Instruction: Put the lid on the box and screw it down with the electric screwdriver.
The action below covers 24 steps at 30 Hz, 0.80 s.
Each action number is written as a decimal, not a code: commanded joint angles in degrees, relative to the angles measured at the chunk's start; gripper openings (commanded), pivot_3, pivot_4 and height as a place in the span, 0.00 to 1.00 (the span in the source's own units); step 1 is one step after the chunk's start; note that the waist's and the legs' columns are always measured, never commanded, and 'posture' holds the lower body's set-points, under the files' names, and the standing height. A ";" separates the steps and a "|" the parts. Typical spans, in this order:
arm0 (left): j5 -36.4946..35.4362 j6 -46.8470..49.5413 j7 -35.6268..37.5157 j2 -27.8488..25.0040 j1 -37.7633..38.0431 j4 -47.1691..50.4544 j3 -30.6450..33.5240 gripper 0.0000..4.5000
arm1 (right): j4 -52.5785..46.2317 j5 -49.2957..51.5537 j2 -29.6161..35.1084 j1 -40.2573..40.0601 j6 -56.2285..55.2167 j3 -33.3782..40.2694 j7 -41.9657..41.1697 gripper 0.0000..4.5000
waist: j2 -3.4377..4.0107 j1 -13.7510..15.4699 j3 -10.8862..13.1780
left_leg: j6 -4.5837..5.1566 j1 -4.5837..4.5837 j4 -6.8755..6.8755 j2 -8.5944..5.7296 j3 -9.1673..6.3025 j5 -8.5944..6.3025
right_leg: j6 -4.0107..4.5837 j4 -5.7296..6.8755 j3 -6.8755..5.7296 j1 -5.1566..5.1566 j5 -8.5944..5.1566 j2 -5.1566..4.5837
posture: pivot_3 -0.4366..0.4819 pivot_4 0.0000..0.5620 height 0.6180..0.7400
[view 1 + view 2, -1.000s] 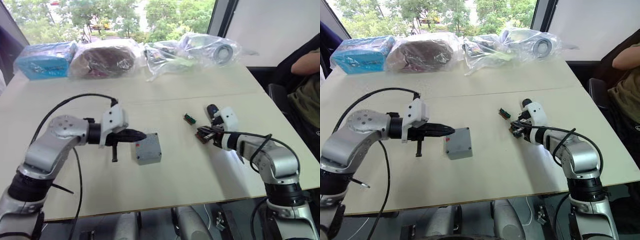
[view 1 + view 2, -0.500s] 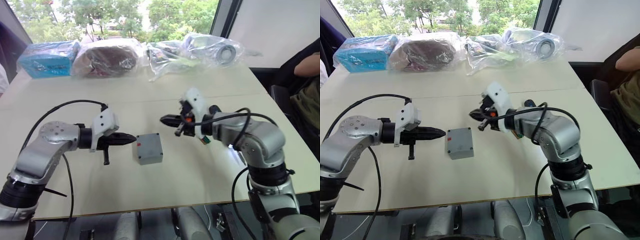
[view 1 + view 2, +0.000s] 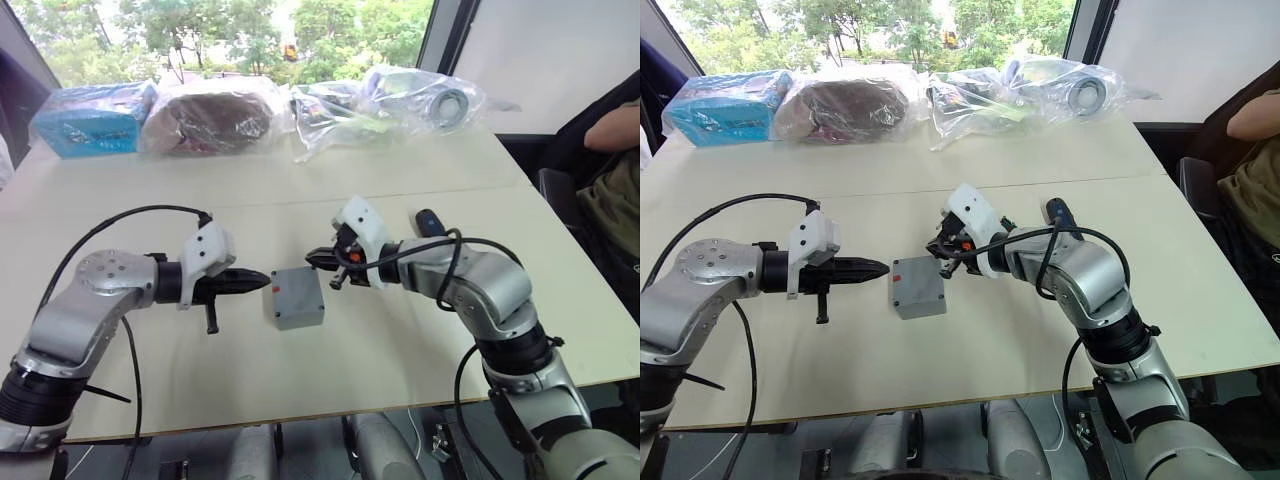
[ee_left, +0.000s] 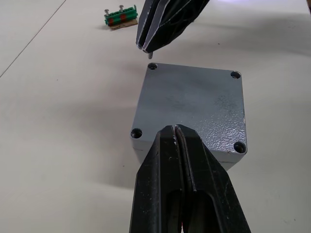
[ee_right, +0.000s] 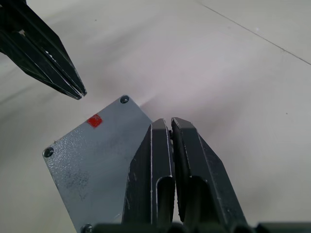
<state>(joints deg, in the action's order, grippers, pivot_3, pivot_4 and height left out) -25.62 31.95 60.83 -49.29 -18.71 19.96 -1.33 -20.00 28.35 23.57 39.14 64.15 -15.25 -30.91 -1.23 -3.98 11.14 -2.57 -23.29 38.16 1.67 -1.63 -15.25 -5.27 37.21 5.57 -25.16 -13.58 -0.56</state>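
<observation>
box mid-table, open room around | left fingers closed | right fingers apparently closed, empty

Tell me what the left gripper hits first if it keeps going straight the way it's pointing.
Most likely the box: the left gripper, fingers shut, points at its near side from close by. The right gripper sits beyond, over the far corner. The tip's height against the lid is hard to judge.

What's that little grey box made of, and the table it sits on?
The box looks like cast metal or hard plastic under matt grey paint: its surface is finely speckled, with recessed corner screws. The table seems pale laminated board, smooth with a dull sheen.
</observation>
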 commanded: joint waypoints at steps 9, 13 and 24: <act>-0.03 -0.70 -0.20 -0.30 -1.03 1.87 0.76 0.00 | 0.51 -1.93 0.51 -1.90 -2.59 -0.77 -1.48 0.02 | 0.00 -0.01 0.00 | 0.00 0.00 0.00 0.00 0.00 0.00 | 0.00 0.00 0.00 0.00 0.00 0.00 | 0.48 0.27 1.00; -0.22 -0.44 -0.30 -0.24 -0.99 2.33 0.72 0.00 | 1.46 -2.61 0.45 -2.01 -3.46 -0.87 -1.72 0.02 | 0.00 0.00 0.00 | 0.00 0.00 0.00 0.00 0.00 0.00 | 0.00 0.00 0.00 0.01 0.00 0.00 | 0.48 0.27 1.00; -0.04 -0.34 -0.74 0.34 -1.35 2.48 0.06 0.00 | 4.46 -4.56 0.59 -1.47 -5.07 -1.85 -3.49 0.02 | 0.00 0.01 0.00 | 0.00 0.00 0.00 0.00 0.00 0.00 | 0.00 0.00 0.00 0.01 0.00 0.00 | 0.48 0.27 1.00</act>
<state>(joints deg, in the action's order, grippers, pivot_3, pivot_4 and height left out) -25.61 32.06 60.31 -48.88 -18.85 20.51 -1.47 -15.55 24.19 23.80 36.95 59.33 -16.61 -33.87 -1.24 -3.98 11.14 -2.57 -23.28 38.16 1.67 -1.63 -15.25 -5.27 37.21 5.57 -25.15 -13.58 -0.56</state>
